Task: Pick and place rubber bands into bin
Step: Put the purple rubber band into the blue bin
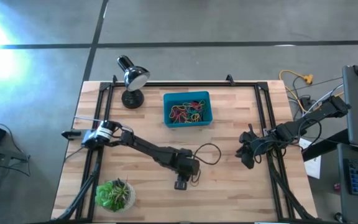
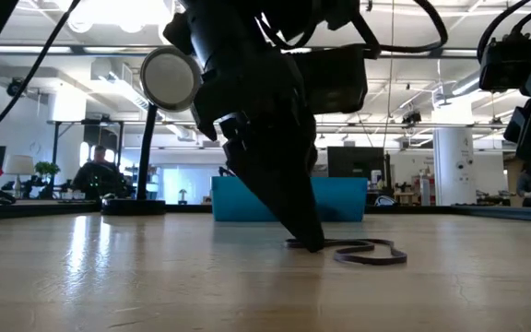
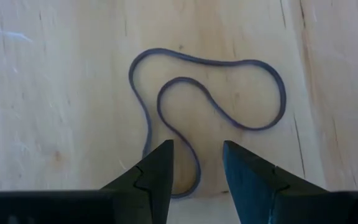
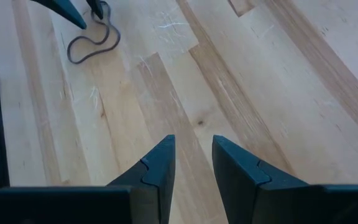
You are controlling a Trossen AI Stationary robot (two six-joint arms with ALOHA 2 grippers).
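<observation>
One dark rubber band (image 3: 204, 60) lies flat in a winding loop on the wooden table (image 1: 135, 180), right of centre (image 1: 218, 154). My left gripper (image 3: 197, 146) slants down over the band's end, open. Its tips are at the table top (image 2: 310, 242), and the band's end curve runs between them. The teal bin (image 1: 187, 94) stands at the far middle with several coloured rubber bands (image 1: 188, 112) inside. My right gripper (image 4: 193, 142) hangs mostly shut above bare wood at the table's right (image 1: 246, 154). My left gripper comes slanting down from the table's left. Its two open fingers stand either side of the band's end curve (image 3: 194, 186). One finger (image 3: 157, 165) covers a strand there, and I cannot tell whether it touches the band. The band lies slack on the table.
A black desk lamp (image 1: 131, 78) stands at the far left and a green potted plant (image 1: 114, 194) at the near left corner. Black rails (image 1: 266, 118) run along the table's sides.
</observation>
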